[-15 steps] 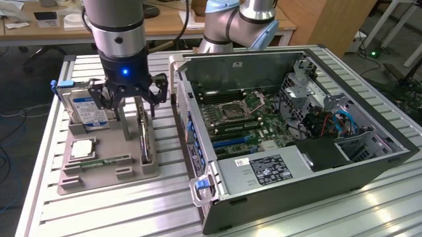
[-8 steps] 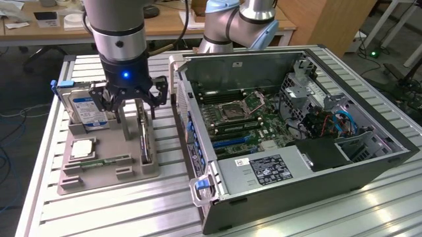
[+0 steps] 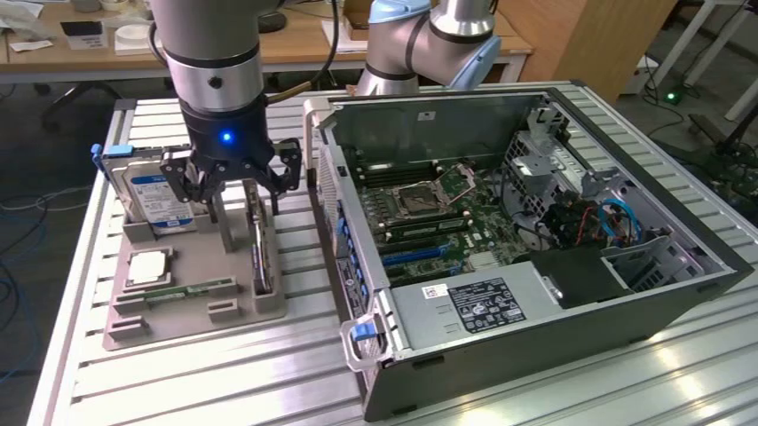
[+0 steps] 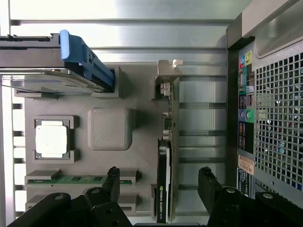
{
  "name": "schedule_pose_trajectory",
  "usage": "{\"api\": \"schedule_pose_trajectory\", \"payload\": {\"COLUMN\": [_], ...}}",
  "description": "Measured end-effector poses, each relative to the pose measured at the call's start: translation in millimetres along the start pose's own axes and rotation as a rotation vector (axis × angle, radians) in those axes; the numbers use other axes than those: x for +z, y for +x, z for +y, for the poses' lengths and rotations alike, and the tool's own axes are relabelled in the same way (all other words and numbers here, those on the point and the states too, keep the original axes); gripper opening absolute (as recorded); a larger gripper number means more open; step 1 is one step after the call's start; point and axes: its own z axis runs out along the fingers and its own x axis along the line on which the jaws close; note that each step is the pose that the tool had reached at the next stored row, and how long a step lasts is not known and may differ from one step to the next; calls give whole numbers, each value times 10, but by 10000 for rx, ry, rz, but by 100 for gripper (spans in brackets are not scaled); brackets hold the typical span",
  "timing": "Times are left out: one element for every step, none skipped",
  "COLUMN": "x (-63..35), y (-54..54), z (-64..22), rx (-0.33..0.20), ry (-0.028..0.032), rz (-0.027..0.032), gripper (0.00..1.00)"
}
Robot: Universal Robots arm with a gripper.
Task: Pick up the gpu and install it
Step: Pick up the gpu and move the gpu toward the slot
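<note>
The gpu (image 3: 258, 241) stands on edge in a slot of the grey holder tray (image 3: 177, 312), with the claw (image 3: 243, 184) spread wide just above it, one finger to each side, grasping nothing. On the exterior view's left, the tray holds an upright hard drive (image 3: 160, 200), a CPU (image 3: 148, 266) and a memory stick (image 3: 190, 290). On the exterior view's right, the open computer case (image 3: 498, 355) sits close beside the tray on the slatted metal surface (image 3: 237, 382).

Robotics lab, slatted metal bench (image 3: 213, 373), wooden desk (image 3: 302, 49)
</note>
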Motion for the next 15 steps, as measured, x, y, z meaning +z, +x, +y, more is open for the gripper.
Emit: {"api": "schedule_pose_trajectory", "payload": {"x": [0, 0, 0, 0, 0, 2, 4, 6, 8, 9, 11, 13, 16, 19, 21], "y": [0, 0, 0, 0, 0, -1, -2, -6, -11, -17, -26, -37, -49, -64, -79], "z": [0, 0, 0, 0, 0, 1, 1, 0, -1, -1, 0, 0, 0, 1, 1], "rx": [0, 0, 0, 0, 0, 1, 1, 0, -2, -2, -1, -1, -1, -1, 0], "ry": [0, 0, 0, 0, 0, -1, -1, -3, -2, 0, 0, 0, 0, 0, 0], "rz": [0, 0, 0, 0, 0, -1, -2, -3, -2, 1, 5, 10, 14, 18, 24], "gripper": [76, 76, 76, 76, 76, 76, 76, 76, 76, 76, 76, 76, 76, 76, 76]}}
